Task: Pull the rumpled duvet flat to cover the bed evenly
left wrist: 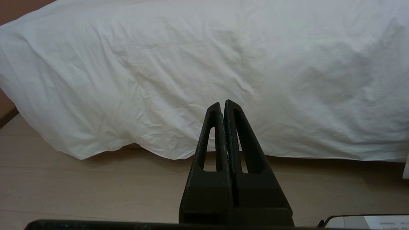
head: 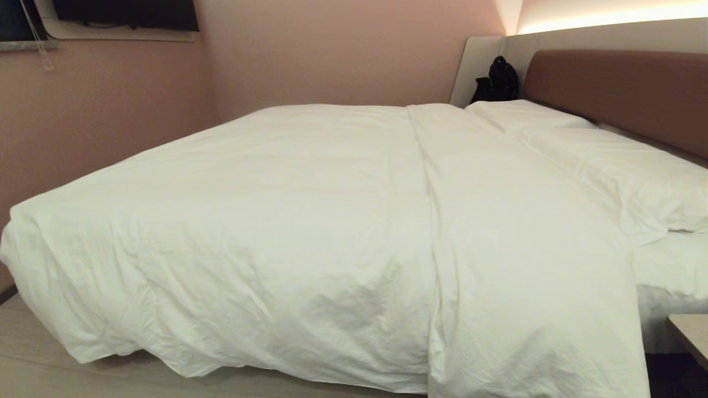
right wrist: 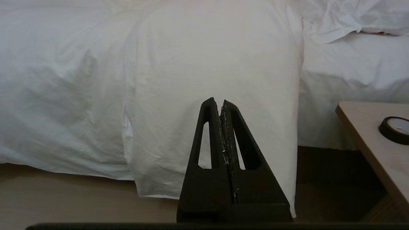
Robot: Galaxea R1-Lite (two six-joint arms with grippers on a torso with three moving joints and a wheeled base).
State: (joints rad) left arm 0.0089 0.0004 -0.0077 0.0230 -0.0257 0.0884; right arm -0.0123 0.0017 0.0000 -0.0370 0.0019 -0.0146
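The puffy white duvet (head: 287,221) lies spread over the bed (head: 672,276), hanging down its near side with a folded-back band (head: 514,232) at the pillow end. Neither arm shows in the head view. In the left wrist view my left gripper (left wrist: 222,103) is shut and empty, held back from the hanging duvet (left wrist: 204,64) above the floor. My right gripper (right wrist: 217,100) is also shut on nothing, facing the duvet's folded band (right wrist: 217,57), which drops almost to the floor.
Two white pillows (head: 619,160) lie against the reddish-brown headboard (head: 625,88), with a black bag (head: 496,80) in the far corner. A beige bedside table (right wrist: 370,140) with a round black item (right wrist: 395,129) stands at the right. Pink walls close the far side; wooden floor (left wrist: 96,188) runs in front.
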